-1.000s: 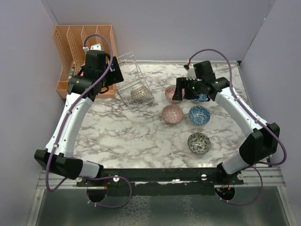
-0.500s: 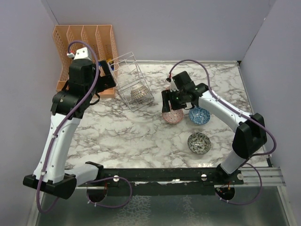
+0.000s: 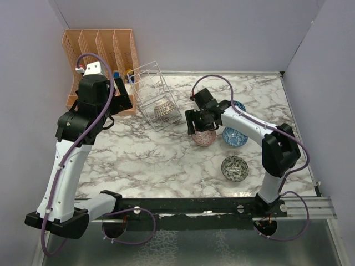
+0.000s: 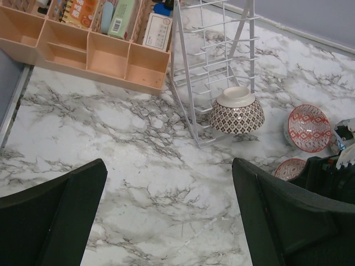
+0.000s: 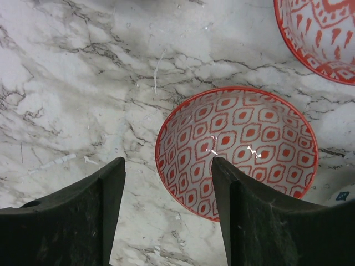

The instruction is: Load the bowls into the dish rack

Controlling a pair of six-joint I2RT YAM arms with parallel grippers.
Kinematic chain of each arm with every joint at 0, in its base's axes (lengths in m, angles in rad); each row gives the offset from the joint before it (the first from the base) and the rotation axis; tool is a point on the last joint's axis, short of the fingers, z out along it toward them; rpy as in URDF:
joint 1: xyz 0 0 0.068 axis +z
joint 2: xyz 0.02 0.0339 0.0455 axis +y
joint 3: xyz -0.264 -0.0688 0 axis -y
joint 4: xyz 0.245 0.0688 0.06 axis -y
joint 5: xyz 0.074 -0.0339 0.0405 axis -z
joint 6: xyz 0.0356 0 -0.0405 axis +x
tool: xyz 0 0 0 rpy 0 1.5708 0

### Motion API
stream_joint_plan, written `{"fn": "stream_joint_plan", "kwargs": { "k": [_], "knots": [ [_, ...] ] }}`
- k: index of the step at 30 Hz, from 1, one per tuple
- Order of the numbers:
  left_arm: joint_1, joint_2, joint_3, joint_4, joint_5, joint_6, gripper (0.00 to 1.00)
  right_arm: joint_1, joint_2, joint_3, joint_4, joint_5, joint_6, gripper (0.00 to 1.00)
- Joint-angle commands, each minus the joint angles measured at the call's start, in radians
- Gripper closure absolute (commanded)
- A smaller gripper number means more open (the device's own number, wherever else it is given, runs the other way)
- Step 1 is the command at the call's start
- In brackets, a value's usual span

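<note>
The wire dish rack stands at the back left and holds a brown bowl, which also shows in the left wrist view beside the rack's wires. My right gripper is open just above a reddish-pink bowl. In the right wrist view its fingers straddle that bowl's left rim, with the gripper empty. A second reddish-pink bowl lies just beyond. A blue bowl and a dark grey-green bowl sit to the right. My left gripper is open and empty left of the rack.
A peach plastic file organiser with small items in it stands in the back left corner against the wall, also seen in the left wrist view. A blue-patterned bowl rim shows behind my right arm. Walls close the back and both sides.
My right gripper has moved left and nearer, from the far bowls to over the near reddish-pink bowl. My left arm has pulled back left, away from the rack.
</note>
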Motion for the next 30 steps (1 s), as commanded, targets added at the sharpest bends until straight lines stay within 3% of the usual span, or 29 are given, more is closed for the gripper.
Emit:
{"fn": "stream_joint_plan", "kwargs": {
  "k": [1,23,28,30],
  "knots": [
    [-0.004,0.010,0.063,-0.014,-0.036,0.035,0.01,0.010,0.035,0.047,0.056,0.056,0.017,0.38],
    [-0.005,0.025,0.088,-0.032,-0.015,0.037,0.01,0.118,0.098,-0.025,0.045,0.335,0.076,0.54],
    [-0.004,0.018,0.085,-0.036,-0.014,0.033,0.01,0.119,0.106,-0.037,0.045,0.336,0.077,0.74],
    [-0.005,0.015,0.085,-0.037,-0.014,0.033,0.01,0.119,0.096,-0.043,0.050,0.322,0.077,0.89]
  ]
}}
